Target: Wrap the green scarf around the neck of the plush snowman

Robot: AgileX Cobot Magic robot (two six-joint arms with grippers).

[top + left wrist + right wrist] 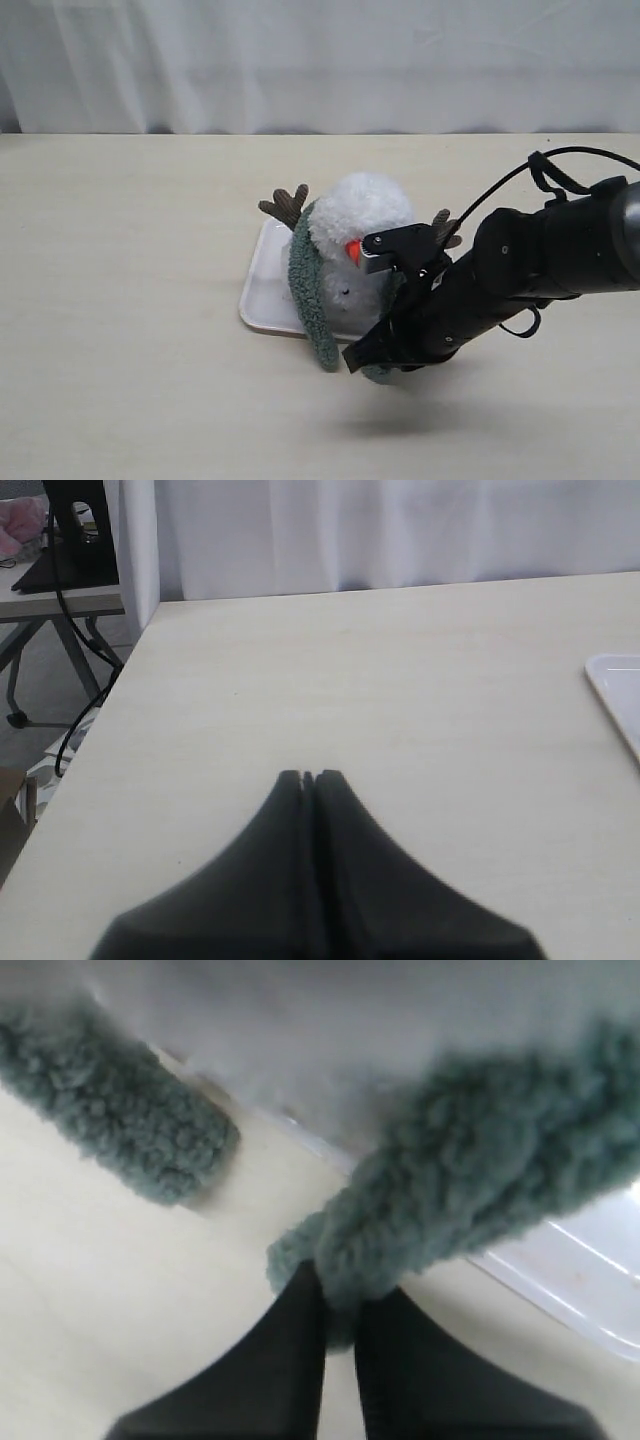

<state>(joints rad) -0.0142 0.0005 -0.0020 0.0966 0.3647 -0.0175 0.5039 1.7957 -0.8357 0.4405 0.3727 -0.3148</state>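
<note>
The plush snowman [365, 208] lies on a white tray [262, 290], its orange nose facing the front. The green scarf [305, 278] runs down the left side of its neck, and one rounded end [326, 352] hangs over the tray's front rim. My right gripper [368, 362] is opening around the scarf's other end in front of the snowman's body. In the right wrist view the fuzzy scarf [480, 1190] is between the right gripper [340, 1295] fingers, with the free end [130, 1130] beside it. My left gripper [310, 777] is shut, holding nothing, over bare table.
The snowman's brown twig arms [286, 205] stick out on both sides. The tray's corner [618, 695] shows at the edge of the left wrist view. A white curtain [320, 60] hangs behind the table. Off the table's left edge stands a stand with cables [70, 570].
</note>
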